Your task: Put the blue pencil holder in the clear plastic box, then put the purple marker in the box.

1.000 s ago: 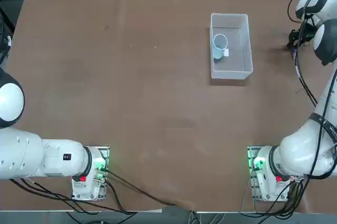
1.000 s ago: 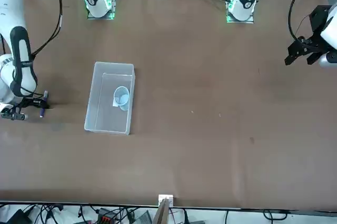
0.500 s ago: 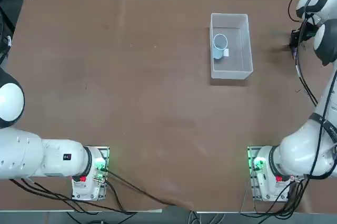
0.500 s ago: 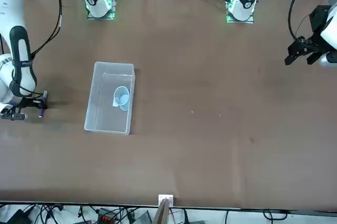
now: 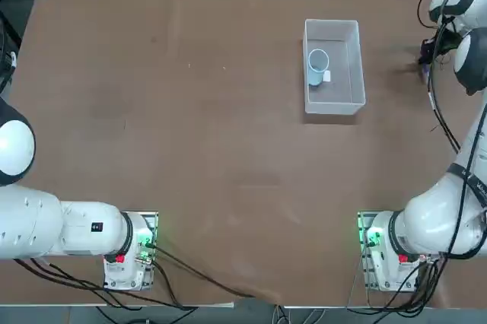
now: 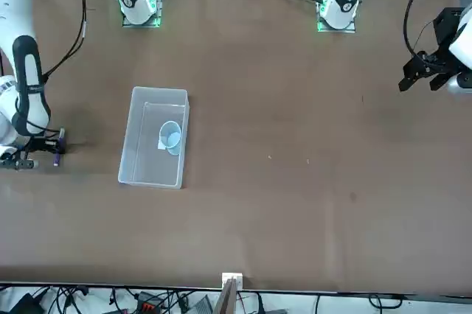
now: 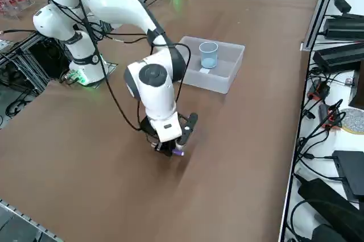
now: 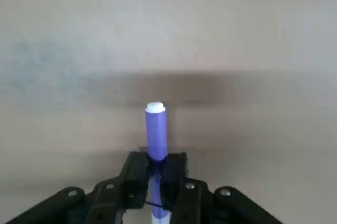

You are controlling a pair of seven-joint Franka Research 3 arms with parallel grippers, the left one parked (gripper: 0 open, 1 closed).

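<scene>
right wrist view: right gripper grips purple marker.

The marker is purple with a white end at twelve o'clock. The cup is plain pale blue.

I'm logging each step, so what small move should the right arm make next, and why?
Probably lift the right gripper a little, keeping its grip: its fingers are closed on the purple marker, while the clear plastic box, already holding the blue pencil holder, sits off to one side.
</scene>
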